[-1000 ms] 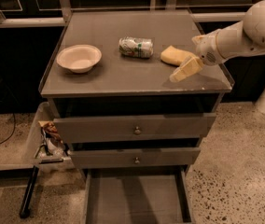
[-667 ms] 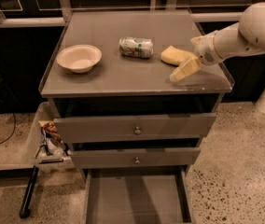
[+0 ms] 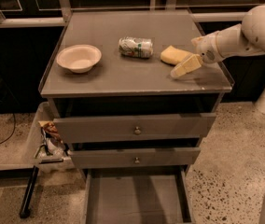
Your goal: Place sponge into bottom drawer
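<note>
The gripper (image 3: 189, 59) reaches in from the right, low over the right end of the cabinet's top surface (image 3: 123, 78). Its jaws stand apart. The nearer yellowish finger (image 3: 185, 66) slants along the front edge of the sponge (image 3: 173, 54), touching it or all but touching. The other finger shows only as a stub behind the sponge, so nothing is clamped.

The one sponge lies flat on the surface, just right of the single crushed can (image 3: 135, 47). The can lies on its side, and its green and white label is too small to read. One pale bowl (image 3: 79, 58) sits well to the left.

There are three drawers. The upper two are closed, each with one round knob (two knobs in all). The bottom drawer (image 3: 137, 202) is pulled out, showing its bare grey floor.
</note>
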{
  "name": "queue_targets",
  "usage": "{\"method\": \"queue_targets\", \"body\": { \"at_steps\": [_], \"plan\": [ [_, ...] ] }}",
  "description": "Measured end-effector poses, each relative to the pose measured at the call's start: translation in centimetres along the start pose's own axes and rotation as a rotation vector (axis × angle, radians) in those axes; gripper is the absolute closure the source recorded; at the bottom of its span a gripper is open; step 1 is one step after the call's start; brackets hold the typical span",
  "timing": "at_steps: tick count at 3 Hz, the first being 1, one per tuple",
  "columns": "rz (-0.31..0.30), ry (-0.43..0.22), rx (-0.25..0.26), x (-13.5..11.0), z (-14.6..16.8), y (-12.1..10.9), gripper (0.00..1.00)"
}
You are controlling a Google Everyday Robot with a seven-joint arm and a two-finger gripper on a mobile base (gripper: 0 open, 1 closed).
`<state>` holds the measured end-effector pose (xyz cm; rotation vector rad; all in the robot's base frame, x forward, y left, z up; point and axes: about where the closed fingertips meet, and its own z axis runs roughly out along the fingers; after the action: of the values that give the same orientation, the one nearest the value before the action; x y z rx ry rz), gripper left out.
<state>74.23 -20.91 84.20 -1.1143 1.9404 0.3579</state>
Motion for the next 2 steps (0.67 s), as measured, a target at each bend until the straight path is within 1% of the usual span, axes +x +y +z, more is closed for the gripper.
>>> {"method": "queue_targets", "body": {
  "at_steps": [1,2],
  "plan": [
    [0.001,-0.011,0.003,-0.37,-0.11,-0.30,0.15],
    [0.001,-0.011,0.003,-0.37,-0.11,-0.30,0.36]
  ]
}}
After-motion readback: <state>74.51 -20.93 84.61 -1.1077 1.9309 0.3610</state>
